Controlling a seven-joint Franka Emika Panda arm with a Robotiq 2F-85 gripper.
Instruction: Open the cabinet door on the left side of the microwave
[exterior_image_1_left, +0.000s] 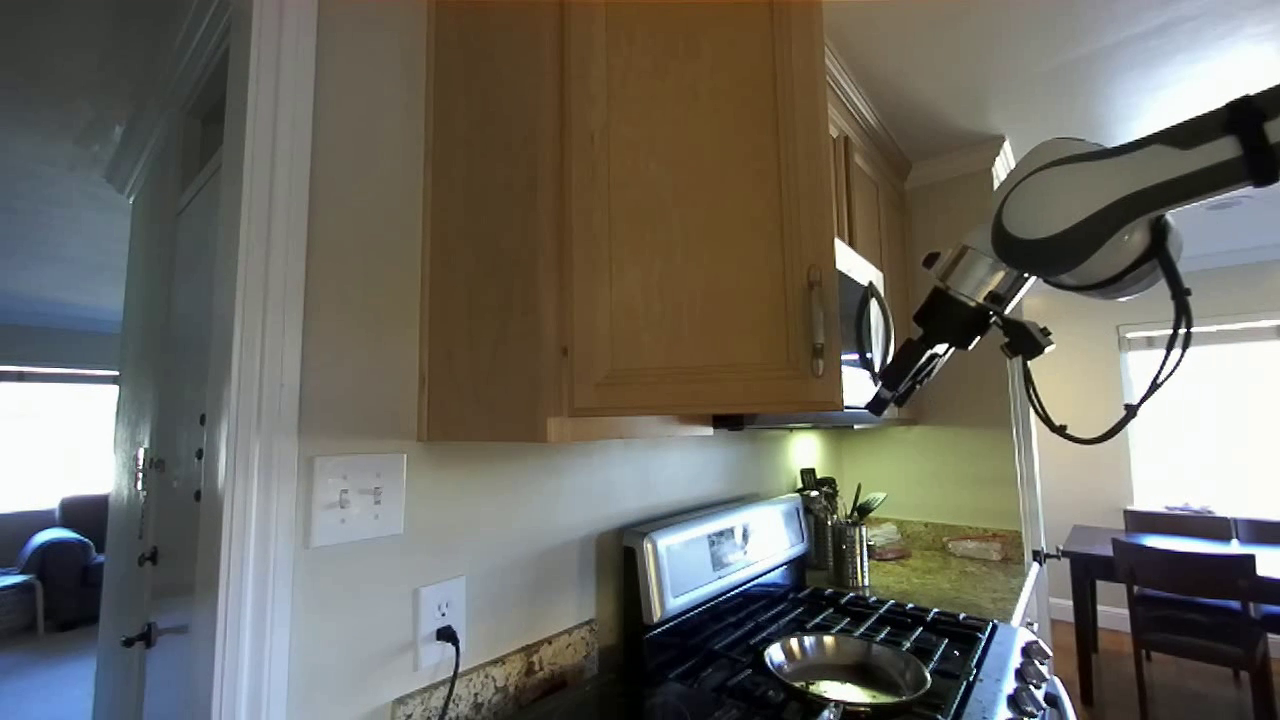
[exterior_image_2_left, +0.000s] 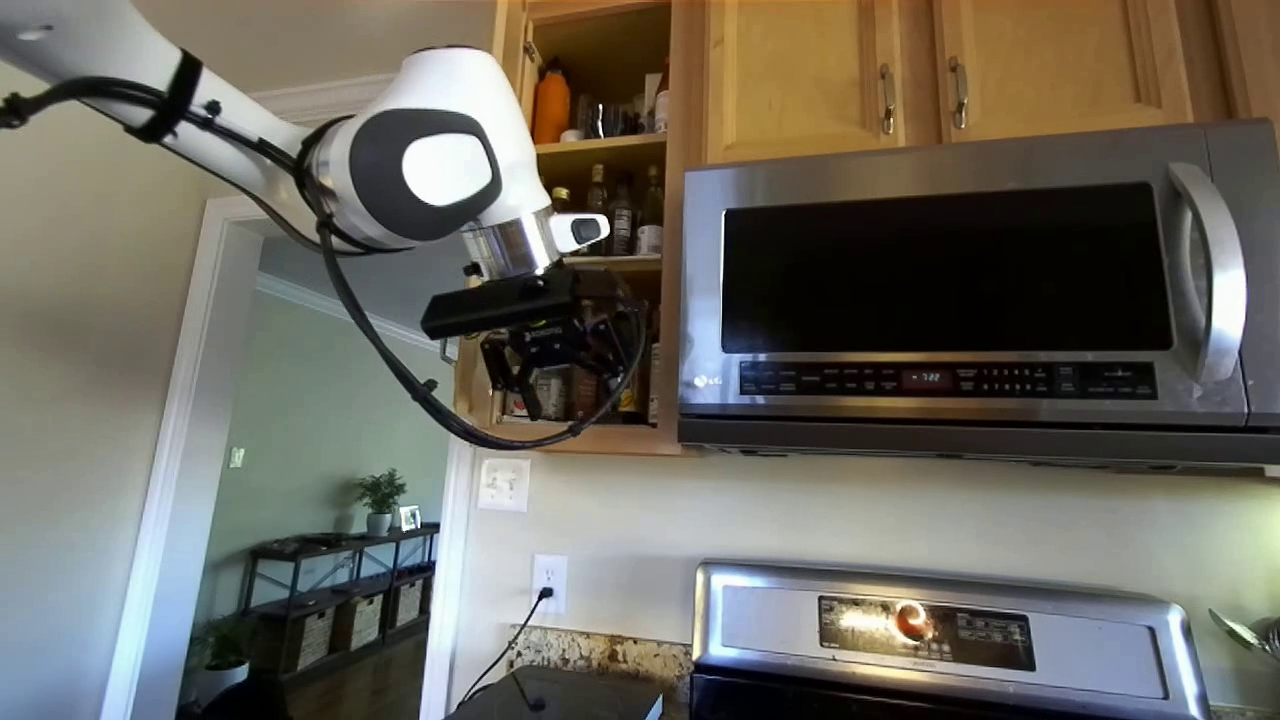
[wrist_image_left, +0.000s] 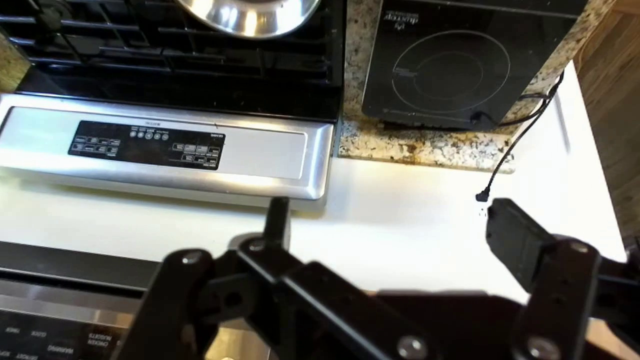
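Holding the fingers (wrist_image_left: 520, 245) wide apart in the wrist view, pointing them down before the open wall cabinet (exterior_image_2_left: 687, 90), clear of the cabinet door (exterior_image_1_left: 690, 220)! And look at that door: standing open left of the microwave (exterior_image_2_left: 950, 270), presenting its framed maple face and pull handle (exterior_image_1_left: 817, 320) in an exterior view. Inside, spot an orange bottle (exterior_image_2_left: 551, 105) on a shelf above a row of bottles (exterior_image_2_left: 651, 215). Down below, see a steel frying pan (exterior_image_1_left: 847, 668) on the gas stove (exterior_image_1_left: 690, 560) and, just beside that stove, an induction cooktop (wrist_image_left: 452, 75) on the granite surface (wrist_image_left: 357, 50).
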